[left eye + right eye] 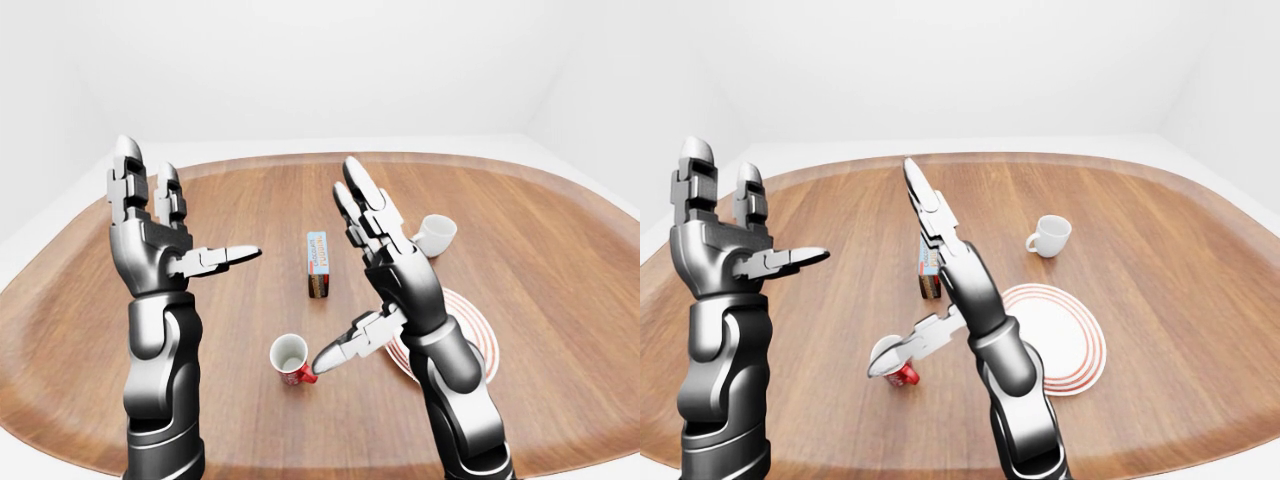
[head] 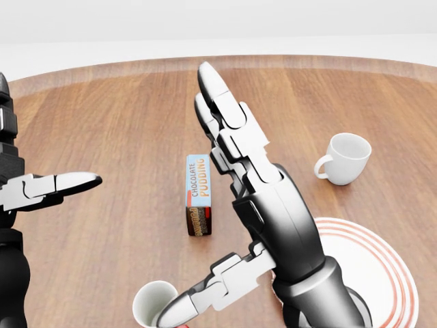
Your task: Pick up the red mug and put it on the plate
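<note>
The red mug (image 1: 291, 359) stands near the surface's (image 1: 560, 250) bottom edge, left of the plate (image 1: 1065, 345); the right robot hand (image 1: 352, 300) is wide open just above it; its thumb might bump the rim and tip it

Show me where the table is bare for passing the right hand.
Bare wood lies above the white mug and right of the plate. Left of the pudding box, only the raised left hand intrudes. Crowded: the red mug, right hand and plate sit close together.
</note>
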You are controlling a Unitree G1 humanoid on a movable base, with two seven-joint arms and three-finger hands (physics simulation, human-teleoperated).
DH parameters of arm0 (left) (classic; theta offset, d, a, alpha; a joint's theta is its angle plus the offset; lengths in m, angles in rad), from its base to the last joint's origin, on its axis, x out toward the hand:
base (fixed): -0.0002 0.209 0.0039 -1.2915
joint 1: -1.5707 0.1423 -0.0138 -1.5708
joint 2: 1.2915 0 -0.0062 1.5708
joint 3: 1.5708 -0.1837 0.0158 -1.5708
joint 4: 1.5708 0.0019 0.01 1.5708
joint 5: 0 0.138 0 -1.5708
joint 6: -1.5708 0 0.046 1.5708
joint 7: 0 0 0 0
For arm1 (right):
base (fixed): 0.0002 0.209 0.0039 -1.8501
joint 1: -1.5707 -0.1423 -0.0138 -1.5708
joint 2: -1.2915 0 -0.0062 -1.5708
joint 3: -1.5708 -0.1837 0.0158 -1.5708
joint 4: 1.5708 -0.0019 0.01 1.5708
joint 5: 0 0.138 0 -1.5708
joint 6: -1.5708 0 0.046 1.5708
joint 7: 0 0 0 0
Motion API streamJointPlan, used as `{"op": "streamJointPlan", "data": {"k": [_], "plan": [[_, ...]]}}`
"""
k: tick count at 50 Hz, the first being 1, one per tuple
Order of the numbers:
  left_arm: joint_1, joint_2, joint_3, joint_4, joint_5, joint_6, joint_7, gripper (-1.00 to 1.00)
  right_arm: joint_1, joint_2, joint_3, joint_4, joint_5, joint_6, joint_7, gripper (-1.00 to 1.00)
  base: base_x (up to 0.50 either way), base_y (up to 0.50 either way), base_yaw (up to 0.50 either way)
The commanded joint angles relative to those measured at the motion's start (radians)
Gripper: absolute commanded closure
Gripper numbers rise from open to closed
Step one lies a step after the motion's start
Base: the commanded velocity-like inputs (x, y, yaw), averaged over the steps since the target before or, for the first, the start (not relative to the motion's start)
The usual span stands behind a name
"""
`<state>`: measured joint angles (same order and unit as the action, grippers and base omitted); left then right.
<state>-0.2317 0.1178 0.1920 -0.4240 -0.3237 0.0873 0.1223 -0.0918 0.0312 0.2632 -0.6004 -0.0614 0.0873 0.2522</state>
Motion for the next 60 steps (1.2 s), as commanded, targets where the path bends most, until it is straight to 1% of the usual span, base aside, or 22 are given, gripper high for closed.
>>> {"op": "streamJointPlan", "data": {"k": [1, 8, 13, 20, 31, 34, 38, 42, 48, 60], "plan": [[-0.008, 0.002, -0.001, -0.005, -0.004, 0.000, 0.005, -0.99, -0.005, 0.012, 0.058, 0.054, -0.044, 0.000, 0.036, -1.00, 0.00, 0.00, 0.00], [-0.010, 0.005, 0.002, -0.005, -0.006, 0.000, 0.007, -0.99, -0.012, 0.016, 0.071, 0.094, -0.083, 0.000, 0.070, -1.00, 0.00, 0.00, 0.00], [-0.010, 0.004, 0.001, -0.009, -0.007, 0.000, 0.008, -0.99, -0.006, 0.018, 0.103, 0.131, -0.138, 0.000, 0.089, -1.00, 0.00, 0.00, 0.00], [-0.009, 0.005, 0.003, -0.007, -0.007, 0.000, 0.006, -0.99, -0.003, 0.037, 0.130, 0.161, -0.180, 0.000, 0.109, -1.00, 0.00, 0.00, 0.00], [-0.007, 0.002, -0.001, -0.005, -0.005, 0.000, 0.005, -0.99, -0.009, 0.053, 0.139, 0.234, -0.215, 0.000, 0.128, -1.00, 0.00, 0.00, 0.00], [-0.019, 0.009, 0.005, -0.028, -0.017, 0.000, 0.017, -0.99, -0.011, 0.051, 0.141, 0.257, -0.238, 0.000, 0.136, -1.00, 0.00, 0.00, 0.00], [-0.008, 0.003, 0.001, -0.016, -0.011, 0.000, 0.009, -0.99, -0.018, 0.050, 0.144, 0.323, -0.293, 0.000, 0.149, -1.00, 0.00, 0.00, 0.00], [-0.006, 0.003, 0.002, -0.012, -0.011, 0.000, 0.006, -0.98, -0.016, 0.063, 0.142, 0.345, -0.316, 0.000, 0.162, -1.00, 0.00, 0.00, 0.00], [-0.004, 0.001, -0.001, -0.012, -0.009, 0.000, 0.006, -0.99, -0.022, 0.060, 0.153, 0.381, -0.380, 0.000, 0.180, -1.00, 0.00, 0.00, 0.00], [-0.003, 0.000, -0.002, -0.020, -0.009, 0.000, 0.006, -0.99, -0.031, 0.083, 0.163, 0.422, -0.488, 0.000, 0.255, -1.00, 0.00, 0.00, 0.00]]}}
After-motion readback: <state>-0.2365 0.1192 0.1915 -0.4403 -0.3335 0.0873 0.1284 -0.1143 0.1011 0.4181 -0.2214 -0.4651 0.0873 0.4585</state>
